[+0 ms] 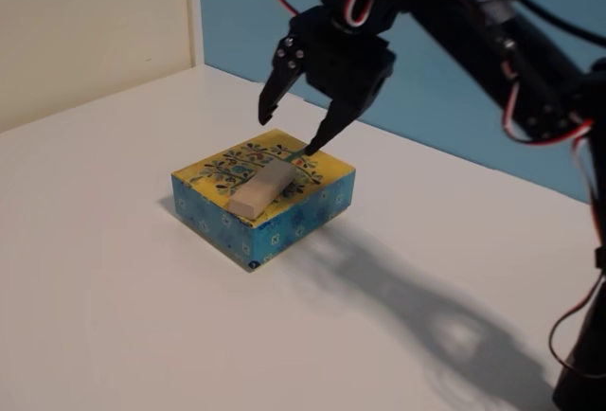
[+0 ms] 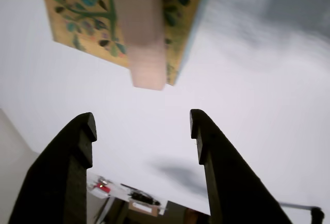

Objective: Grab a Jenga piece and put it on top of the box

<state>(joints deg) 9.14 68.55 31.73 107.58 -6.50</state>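
Observation:
The box (image 1: 303,205) with a yellow floral top and blue sides sits on the white table. The Jenga piece (image 1: 259,189), a pale beige block, lies flat on the box's top, one end reaching its front edge. My gripper (image 1: 291,133) is open and empty, a little above the box's far side, apart from the block. In the wrist view the box (image 2: 77,22) is at the top with the Jenga piece (image 2: 142,33) across it, and my two black fingers (image 2: 82,136) stand wide apart below, gripper (image 2: 143,125) holding nothing.
The white table (image 1: 114,288) spreads around the box. A cream wall (image 1: 85,23) stands at the back left and a blue wall (image 1: 237,4) behind the arm. The arm's base and wires (image 1: 582,335) are at the right edge.

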